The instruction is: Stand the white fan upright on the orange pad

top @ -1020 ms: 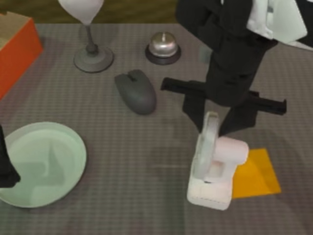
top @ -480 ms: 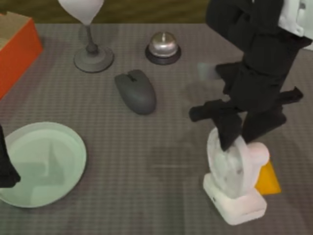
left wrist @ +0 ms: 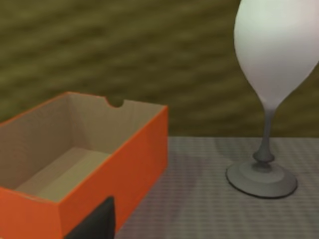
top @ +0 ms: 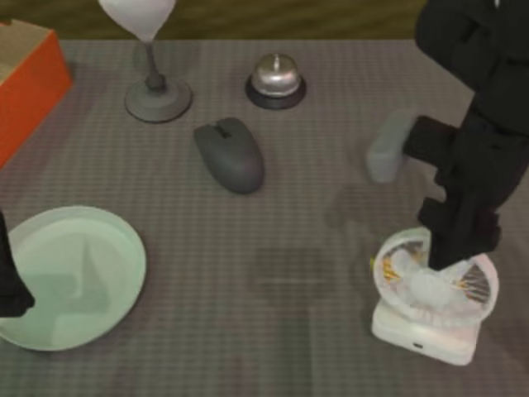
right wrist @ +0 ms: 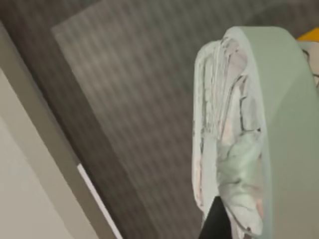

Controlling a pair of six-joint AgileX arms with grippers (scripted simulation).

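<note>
The white fan is at the table's front right, its round grille facing the top view and its blocky base toward the front edge. My right gripper comes down from the back right, shut on the fan's head. In the right wrist view the fan's rim fills the frame beside one dark finger. Only a sliver of the orange pad shows behind the fan; in the top view the fan covers it. My left gripper is parked at the left edge, open and holding nothing.
At the back stand a white-shaded lamp and a silver bell, with a grey mouse in front of them. A pale green plate lies front left. An open orange-red box sits at the back left.
My right gripper has carried the fan to the right and turned it, so the grille now faces the top view. The fan now covers the orange pad. The left arm has not moved.
</note>
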